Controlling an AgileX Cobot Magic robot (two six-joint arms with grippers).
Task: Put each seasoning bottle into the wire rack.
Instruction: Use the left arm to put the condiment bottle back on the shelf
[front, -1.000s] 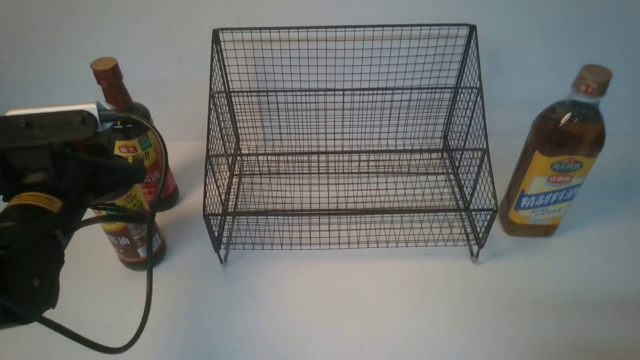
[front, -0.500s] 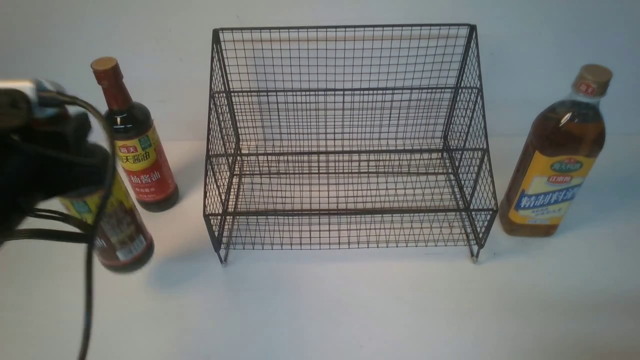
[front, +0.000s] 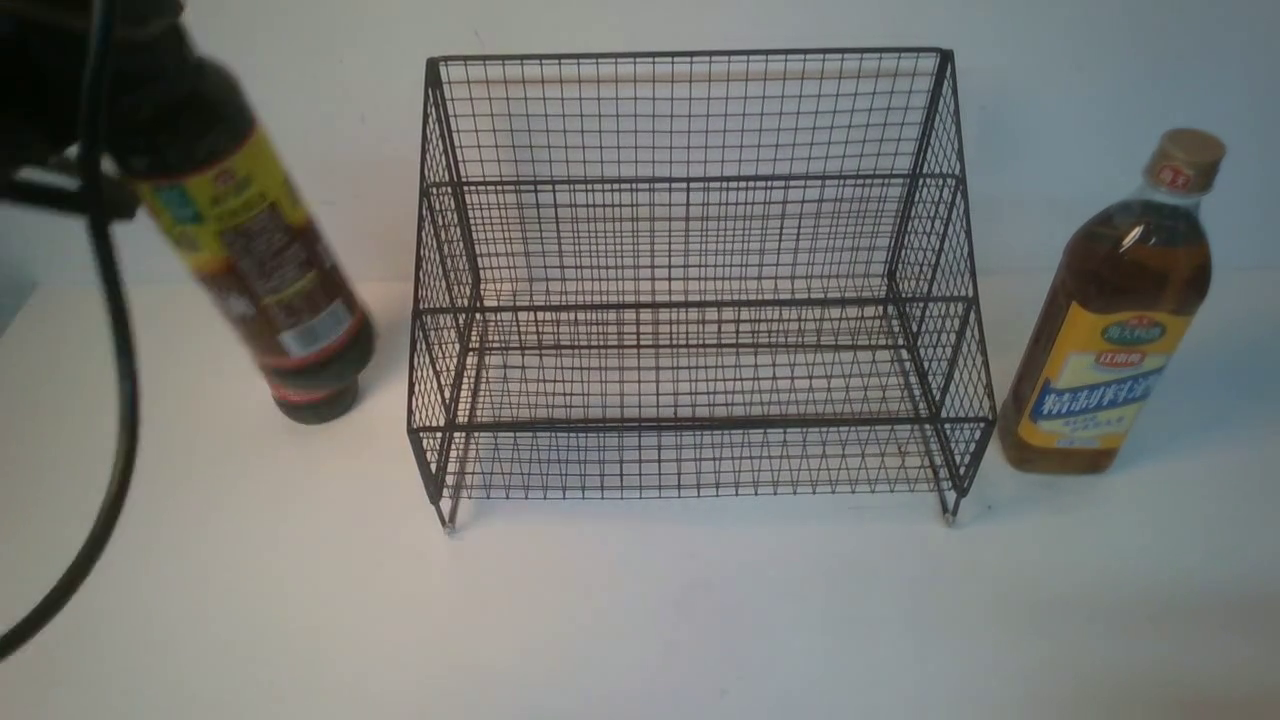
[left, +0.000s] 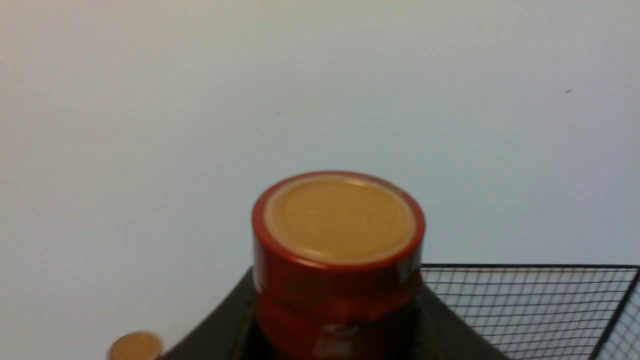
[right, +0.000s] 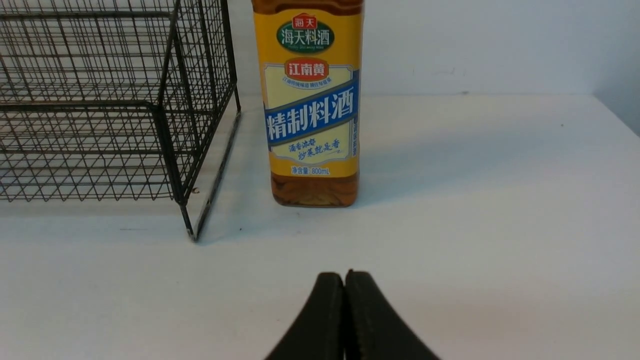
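Beside the unmoved wire rack (front: 700, 425), 1 soy-sauce bottle (front: 255, 260) has risen off the table (front: 640, 620) at the rack's 9 o'clock, its neck pinched by the left gripper (left: 337, 325); right gripper (right: 345, 310) pressed together, empty. Carry underway; long axis tilts, top toward 11 o'clock, base 5 o'clock; next, probably right it over the rack.

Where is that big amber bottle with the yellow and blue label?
In the front view the amber bottle stands upright on the table, on the robot's right, just beside the right wall of the wire rack, outside it.
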